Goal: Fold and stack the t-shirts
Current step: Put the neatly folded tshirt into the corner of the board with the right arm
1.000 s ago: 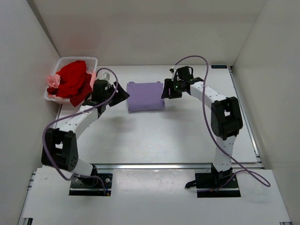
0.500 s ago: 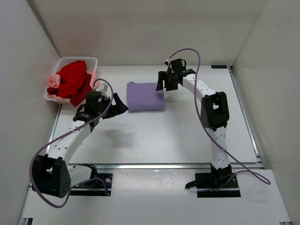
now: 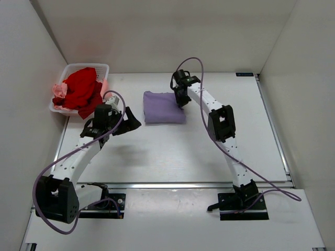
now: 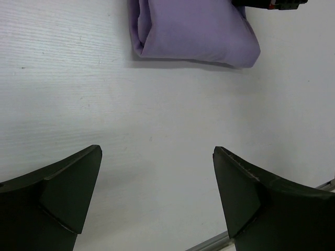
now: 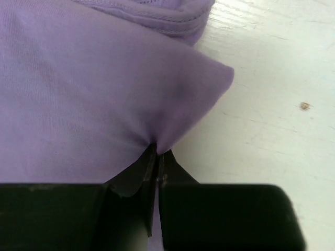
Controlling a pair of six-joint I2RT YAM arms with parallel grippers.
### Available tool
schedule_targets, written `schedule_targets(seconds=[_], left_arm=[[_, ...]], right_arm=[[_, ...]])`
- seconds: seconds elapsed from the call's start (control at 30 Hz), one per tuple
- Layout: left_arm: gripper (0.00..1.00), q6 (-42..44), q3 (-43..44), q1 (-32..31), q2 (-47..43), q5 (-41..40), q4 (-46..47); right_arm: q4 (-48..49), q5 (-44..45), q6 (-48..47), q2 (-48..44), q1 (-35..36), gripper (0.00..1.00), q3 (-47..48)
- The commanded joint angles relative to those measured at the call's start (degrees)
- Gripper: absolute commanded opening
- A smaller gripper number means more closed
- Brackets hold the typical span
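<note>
Right end effector point(image 5: 157, 152) moved left onto folded lavender cloth t-shirt point(image 3: 162, 109), now pinching its right edge; left end effector point(image 4: 157, 157) spread wide, empty, above white table point(image 3: 172, 151).

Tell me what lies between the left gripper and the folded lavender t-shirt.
Nothing but bare white table lies between the left gripper, its jaws open, and the lavender t-shirt. The left wrist view shows it plainly.
</note>
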Motion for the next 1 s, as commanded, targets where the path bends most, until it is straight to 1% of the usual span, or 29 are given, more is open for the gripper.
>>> schedule_targets(seconds=[0.0,0.07,0.1,0.17,0.3,0.33,0.43,0.6,0.77,0.83,0.97], left_arm=[[0.99,1.50,0.02,0.12,-0.63,-0.13,0.18],[0.99,1.59,-0.06,0.13,-0.63,0.04,0.35],[0.99,1.59,-0.06,0.12,-0.54,-0.13,0.27],[0.99,1.85,-0.06,-0.14,0.16,0.22,0.18],[0.99,2.65,1.07,-0.75,2.26,0.39,-0.43],[0.99,3.00,1.25,-0.58,2.79,1.00,-0.87],[0.99,2.65,2.13,-1.10,4.02,0.39,-0.44],[0.99,1.95,3.10,-2.33,5.52,1.35,0.17],[0.99,0.45,2.92,-4.18,6.57,1.53,1.76],[0.98,0.10,3.36,-4.62,7.63,1.44,2.20],[0.97,1.15,5.03,-6.20,10.09,5.04,3.17]], right_arm=[[-11.83,19.32,-4.82,4.10,1.26,0.00,2.54],[-9.64,26.51,-6.84,1.12,0.13,0.00,-4.83],[-8.41,30.99,-7.37,0.15,-0.49,0.00,-6.43],[-8.31,35.49,-9.65,0.23,-2.69,0.00,-6.71],[-4.72,38.06,-11.50,0.31,-8.75,0.00,-6.71],[-3.31,38.76,-14.72,0.22,-10.50,0.00,-6.45],[1.16,41.22,-18.09,1.54,-14.45,0.00,-5.92],[8.82,39.38,-25.55,2.60,-21.66,0.00,-4.51],[20.14,33.86,-33.64,2.95,-27.21,0.00,-5.12],[23.06,31.22,-35.31,2.95,-29.84,0.00,-5.04],[27.98,26.04,-35.15,3.82,-33.45,0.00,-4.25]])
